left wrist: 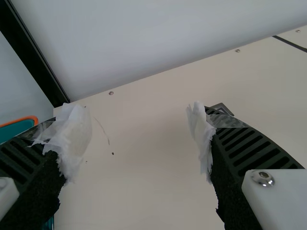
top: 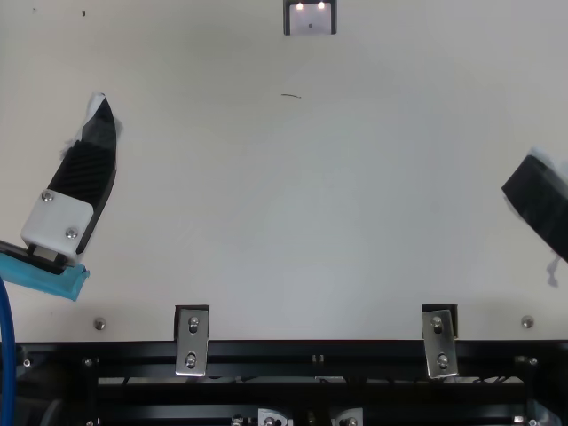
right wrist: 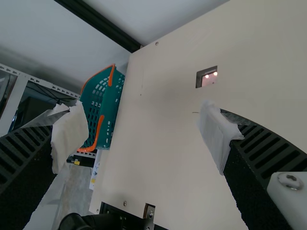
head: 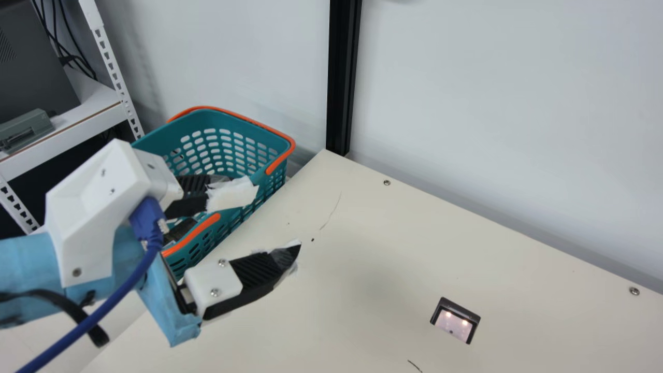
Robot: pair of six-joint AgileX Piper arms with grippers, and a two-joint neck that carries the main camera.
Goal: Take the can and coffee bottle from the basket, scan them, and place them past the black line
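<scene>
Desk (head: 362, 259) below, basket (head: 228, 122) beside my left fingers (head: 254, 272); these and my right fingers (right wrist: 266, 153) gape empty. Picking seems due: I should dip inside.

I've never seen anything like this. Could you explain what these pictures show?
This is a robot with two mechanical arms, each ending in a two-fingered gripper. The main view comes from a camera on a neck between the arms, the top view from one fixed above the table, and each wrist view from a camera on one arm, looking past its own fingers.

The left gripper and the right gripper are both open, with nothing between their fingers.

A small lit device, presumably the scanner, sits at the tabletop. A teal basket with orange handles stands beside the table's edge, and a black line crosses the surface farther along.
</scene>
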